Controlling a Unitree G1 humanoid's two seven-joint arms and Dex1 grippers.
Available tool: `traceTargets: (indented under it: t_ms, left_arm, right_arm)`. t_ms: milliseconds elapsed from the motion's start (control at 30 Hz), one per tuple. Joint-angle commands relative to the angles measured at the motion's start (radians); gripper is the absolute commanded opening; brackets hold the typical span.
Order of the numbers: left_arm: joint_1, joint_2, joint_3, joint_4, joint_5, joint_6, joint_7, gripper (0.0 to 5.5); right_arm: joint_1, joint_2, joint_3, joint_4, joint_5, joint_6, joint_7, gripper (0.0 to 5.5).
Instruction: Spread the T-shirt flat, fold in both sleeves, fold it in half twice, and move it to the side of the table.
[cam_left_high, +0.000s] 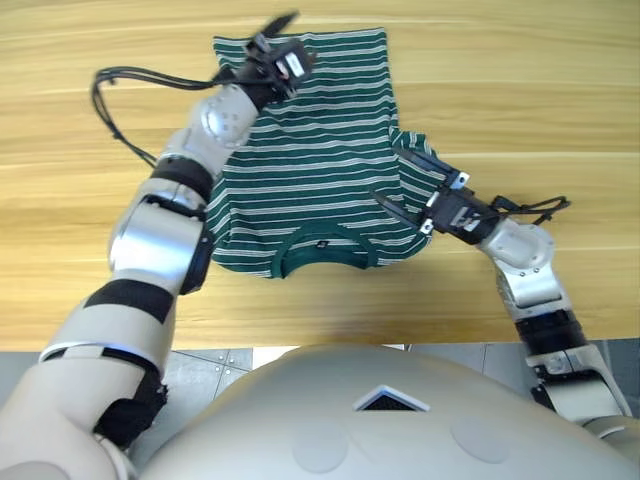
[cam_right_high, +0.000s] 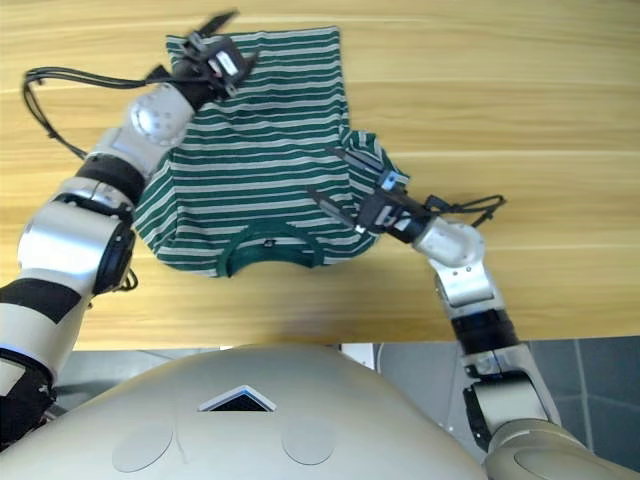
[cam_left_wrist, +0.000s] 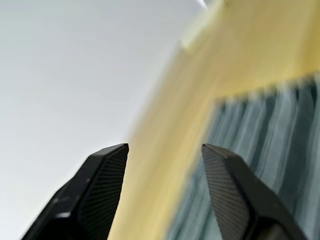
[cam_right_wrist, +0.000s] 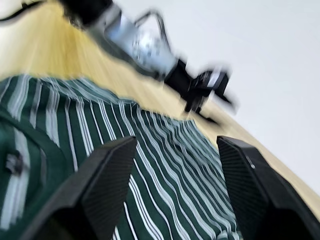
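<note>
A green T-shirt (cam_left_high: 310, 170) with pale stripes is lying on a light wooden tabletop (cam_left_high: 520, 100), its neckline toward the robot and its hem at the far side. The cloth by the right sleeve is bunching up. The left claw (cam_left_high: 278, 30) is hovering at the hem's far left corner, its two fingers spread apart with nothing between them. The right claw (cam_left_high: 388, 172) is also gaping wide, and its fingers are straddling the rumpled right sleeve; whether they are touching the cloth cannot be told.

The head views are giving the whole garment and both arms, with black cables (cam_left_high: 110, 90) looping off the left forearm. The left wrist view is adding a close look at the hem's edge against the bare wood, with one black fingertip (cam_left_wrist: 225, 175) over the stripes and the other over a pale background. The right wrist view is looking across the shirt's chest, with the left arm and its claw farther off at the hem.

A small label (cam_left_high: 322, 243) is sitting inside the neckline, too small to read.
</note>
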Motion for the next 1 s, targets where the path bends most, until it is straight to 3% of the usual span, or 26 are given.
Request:
traceTargets:
  t_ms: [33, 167, 400, 733, 1000]
  left_arm:
    - [0.364, 0.223, 0.185, -0.433, -0.111, -0.029, 0.003, 2.72]
    - [0.844, 0.312, 0.392, -0.834, -0.303, 0.036, -0.06, 2.72]
    - [1.277, 0.356, 0.461, -1.065, -0.145, 0.068, -0.112, 2.72]
    - [1.407, 0.28, 0.455, -1.185, -0.044, 0.2, -0.116, 2.72]
    - [1.414, 0.275, 0.454, -1.195, 0.003, 0.255, -0.116, 2.72]
  right_arm:
    - [-0.104, 0.052, -0.037, 0.122, -0.253, 0.003, -0.227, 2.96]
    - [-0.261, 0.071, -0.007, 0.225, -0.457, 0.022, -0.386, 2.96]
    - [-0.5, 0.112, 0.17, 0.407, -0.684, 0.021, -0.413, 2.96]
    - [-0.67, 0.17, 0.254, 0.86, -0.733, 0.04, -0.522, 2.96]
    - [-0.68, 0.145, 0.272, 0.953, -0.724, 0.006, -0.55, 2.96]
